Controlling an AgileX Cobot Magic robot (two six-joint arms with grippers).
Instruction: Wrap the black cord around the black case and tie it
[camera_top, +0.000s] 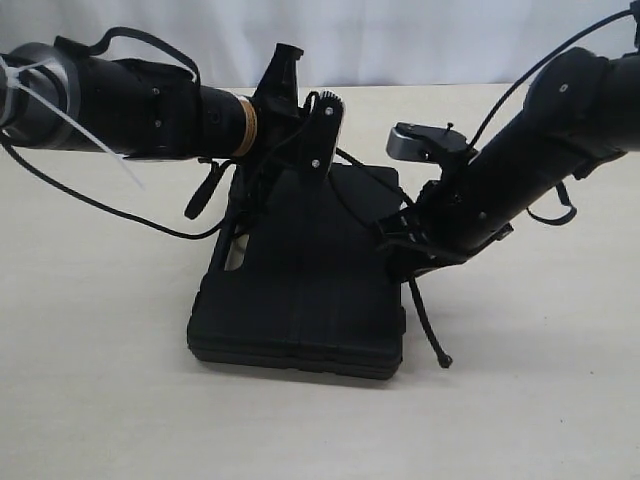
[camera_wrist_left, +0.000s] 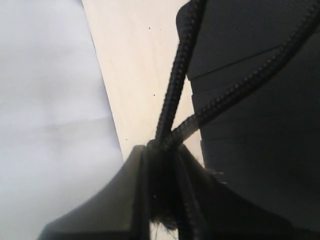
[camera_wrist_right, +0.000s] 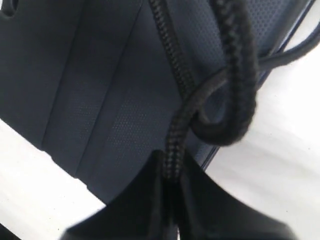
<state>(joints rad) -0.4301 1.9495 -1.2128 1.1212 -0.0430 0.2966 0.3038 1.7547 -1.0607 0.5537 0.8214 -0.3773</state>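
Observation:
The black case (camera_top: 300, 290) lies flat on the table, handle slot to the left. My left gripper (camera_top: 262, 188) is above the middle of the case's far edge. In the left wrist view it (camera_wrist_left: 162, 147) is shut on the black cord (camera_wrist_left: 175, 75), and two strands leave the jaws, one running over the case (camera_wrist_left: 260, 125). My right gripper (camera_top: 405, 260) is at the case's right edge. In the right wrist view it (camera_wrist_right: 171, 160) is shut on the cord (camera_wrist_right: 174, 130), which curls into a loop beside the case (camera_wrist_right: 100, 90). A loose cord end (camera_top: 430, 330) hangs down to the table.
The beige table (camera_top: 100, 400) spreads around the case, with a white wall (camera_top: 400, 40) behind it. Thin smooth cables (camera_top: 100, 205) trail from the left arm. A silver camera block (camera_top: 420, 140) sits on the right wrist.

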